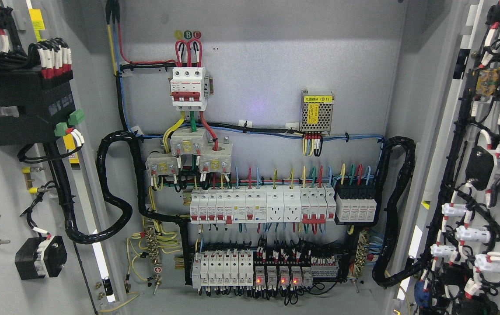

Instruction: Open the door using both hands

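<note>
Both doors stand swung open: left door (0, 183) at the left edge, right door (490, 175) at the right edge, inner faces showing, both loaded with wired components. Between them, the cabinet back panel (258, 57) is in full view. Main breaker (189, 88) up top, small power supply (316, 112) to its right, a breaker row (258, 205) below, relay row (254, 269) nearest with red lights on. Black cable looms (114, 188) hang on both sides. No hand in view, so hand state cannot be told.

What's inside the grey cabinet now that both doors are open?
On the grey cabinet's back panel: a white three-pole breaker, rows of white breakers, a perforated metal power supply. Wiring bundles hide the terminals behind them.
</note>
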You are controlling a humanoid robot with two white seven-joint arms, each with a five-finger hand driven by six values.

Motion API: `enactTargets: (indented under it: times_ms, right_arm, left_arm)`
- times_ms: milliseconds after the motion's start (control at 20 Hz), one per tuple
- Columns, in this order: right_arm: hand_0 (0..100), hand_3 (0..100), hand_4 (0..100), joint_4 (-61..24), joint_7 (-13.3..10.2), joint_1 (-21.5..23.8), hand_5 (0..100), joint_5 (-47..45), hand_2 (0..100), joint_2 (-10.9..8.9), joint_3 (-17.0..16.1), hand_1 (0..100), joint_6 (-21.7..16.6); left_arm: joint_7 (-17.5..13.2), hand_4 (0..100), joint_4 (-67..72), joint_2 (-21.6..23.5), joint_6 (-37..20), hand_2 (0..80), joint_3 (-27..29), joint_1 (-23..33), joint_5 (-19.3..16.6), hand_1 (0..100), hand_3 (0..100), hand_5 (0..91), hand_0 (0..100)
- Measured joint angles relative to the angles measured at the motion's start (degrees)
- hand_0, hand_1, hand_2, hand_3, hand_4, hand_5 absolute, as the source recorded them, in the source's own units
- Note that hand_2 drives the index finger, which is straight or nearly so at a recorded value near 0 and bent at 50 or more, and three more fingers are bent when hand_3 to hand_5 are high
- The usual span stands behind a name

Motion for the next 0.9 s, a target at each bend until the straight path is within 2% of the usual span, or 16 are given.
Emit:
enactTargets:
  times_ms: [300, 401, 651, 901]
  right_arm:
    - [0, 0, 0, 0.53, -0.15, 3.77, 0, 5.31, 4, -0.58, -5.55, 50, -0.18]
    - [0, 0, 0, -0.06, -0.31, 5.5, 0, 7.11, 4, -1.0, -7.45, 50, -0.5]
    - [0, 0, 0, -2.34, -1.77, 10.49, 0, 11.4, 4, -2.91, -11.85, 50, -2.91]
    - [0, 0, 0, -5.77, -2.33, 16.92, 0, 14.97, 4, -5.09, -16.98, 50, -7.26]
  left_arm:
    - [-0.01, 0, -0.36, 0.01, -0.66, 0.0, 0.0, -0.22, 0.05, 56, 0, 0.0, 12]
    - [-0.01, 0, -1.7, 0.09, -3.64, 0.0, 0.0, 0.14, 0.07, 56, 0, 0.0, 12]
    - [-0.01, 0, -11.22, 1.25, -16.65, 0.0, 0.0, 3.23, 0.07, 56, 0, 0.0, 12]
    - [-1.76, 0, -25.22, 3.43, -20.36, 0.0, -0.04, 6.33, -1.22, 56, 0, 0.0, 12]
